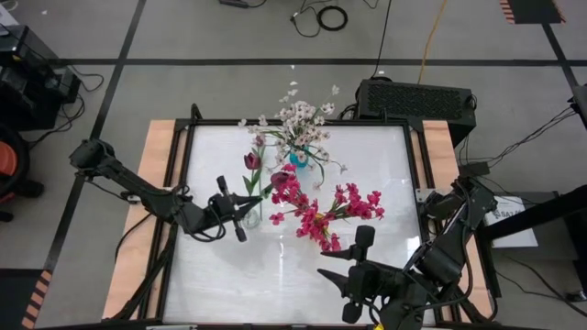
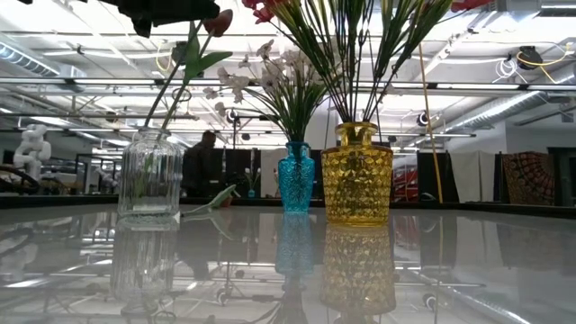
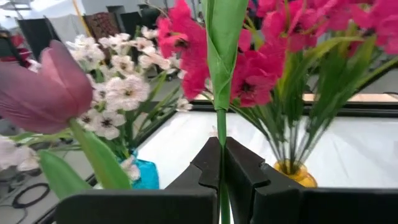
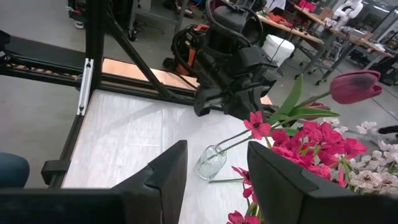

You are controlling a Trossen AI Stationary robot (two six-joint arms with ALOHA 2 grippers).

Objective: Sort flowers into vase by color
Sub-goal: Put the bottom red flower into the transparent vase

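Note:
My left gripper [image 1: 246, 213] hovers above the clear ribbed vase [image 2: 148, 175], shut on a green flower stem. A dark maroon tulip [image 3: 46, 87] stands beside it, on the far side, with its stem in the clear vase. White-pink sprays [image 1: 298, 119] stand in the small blue vase [image 2: 295, 175]. Magenta blooms [image 1: 321, 215] fill the yellow vase [image 2: 357, 173]. My right gripper [image 1: 360, 246] waits open near the table's near right corner and touches nothing. My left gripper pinches the tulip's green stem [image 3: 221, 124] between its two fingers, just below a rolled leaf [image 3: 221, 50]. The fingers come level from the table's left and lie across the stem. The stem stands nearly upright, and its lower part runs down to the clear vase's mouth [image 2: 151, 133].
A loose tulip lies on the table between the clear and blue vases. The three vases stand close together at the table's middle. The white tabletop [image 1: 275, 284] has a black frame. A black box [image 1: 415, 99] sits beyond the far right corner.

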